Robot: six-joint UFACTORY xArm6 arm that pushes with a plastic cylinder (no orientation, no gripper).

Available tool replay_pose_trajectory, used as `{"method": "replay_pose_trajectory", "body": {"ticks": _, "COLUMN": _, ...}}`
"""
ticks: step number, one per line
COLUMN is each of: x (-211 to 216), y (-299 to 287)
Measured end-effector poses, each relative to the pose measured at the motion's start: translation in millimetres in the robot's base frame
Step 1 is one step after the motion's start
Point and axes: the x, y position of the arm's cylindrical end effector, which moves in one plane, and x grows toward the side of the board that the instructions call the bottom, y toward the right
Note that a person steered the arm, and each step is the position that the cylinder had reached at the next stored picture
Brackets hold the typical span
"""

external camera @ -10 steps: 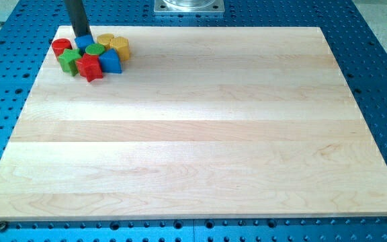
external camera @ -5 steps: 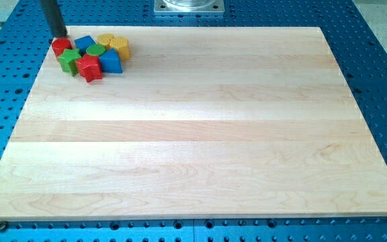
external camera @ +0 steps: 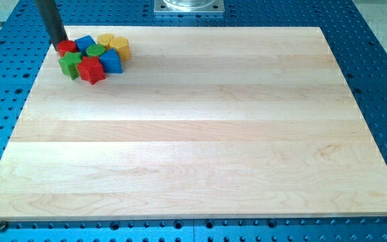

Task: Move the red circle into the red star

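At the view's top left, upright rod, my tip touching red circle, red star near, no gripper.

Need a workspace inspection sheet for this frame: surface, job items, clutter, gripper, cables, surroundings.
Surface: pale wooden board, bare apart from one cluster of blocks at the view's top left.
Job's things: red circle at the cluster's left edge; red star at the cluster's lower edge, a green star lying between them.
Clutter: blue block, green circle, blue block, two yellow blocks, all packed together.
Grippers: none; my tip sits at the red circle's upper left edge, apparently touching.
Cables: nothing seen.
Surroundings: blue perforated table; metal plate at the view's top.
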Motion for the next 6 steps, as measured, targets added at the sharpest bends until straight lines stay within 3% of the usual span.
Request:
{"method": "replay_pose_trajectory", "body": {"ticks": 5, "x": -1.9, "y": 0.7}}
{"method": "replay_pose_trajectory", "body": {"ticks": 6, "x": 22.5, "y": 18.0}}
